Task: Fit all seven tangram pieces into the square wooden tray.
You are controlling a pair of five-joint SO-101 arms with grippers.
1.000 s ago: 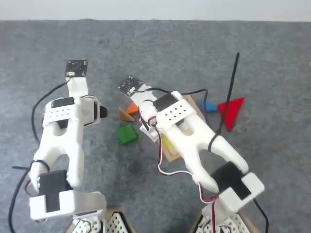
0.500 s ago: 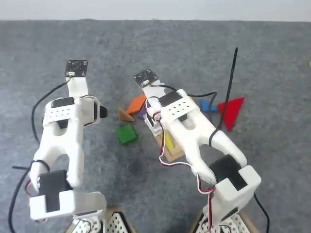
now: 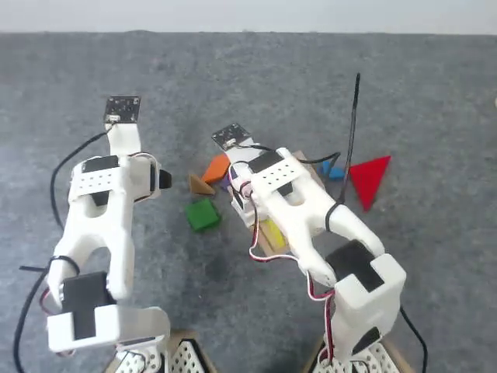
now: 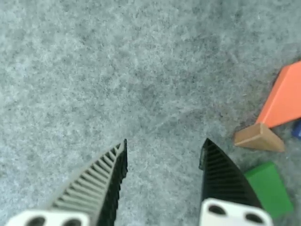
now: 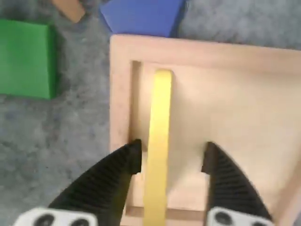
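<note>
The square wooden tray [image 5: 225,108] lies under my right arm [image 3: 281,183], with a corner showing [image 3: 262,239]. A thin yellow piece [image 5: 157,141] stands on edge inside it along one wall. My right gripper [image 5: 170,155] is open and low over the tray, its fingers straddling the yellow piece. Beside the tray lie a green square [image 5: 26,59], a blue piece [image 5: 141,16] and a tan triangle [image 3: 200,185]. An orange piece [image 3: 216,167], a light blue piece [image 3: 334,169] and a red triangle [image 3: 369,179] lie on the carpet. My left gripper [image 4: 164,146] is open over bare carpet.
Grey carpet covers the whole table. In the left wrist view the orange piece [image 4: 287,101], tan triangle [image 4: 258,137] and green square [image 4: 268,188] lie off to one side of my fingers. A black cable [image 3: 351,132] rises by the red triangle.
My right arm's wrist swung to the right over the tray and came down lower. The left arm and the loose pieces have stayed where they were.
</note>
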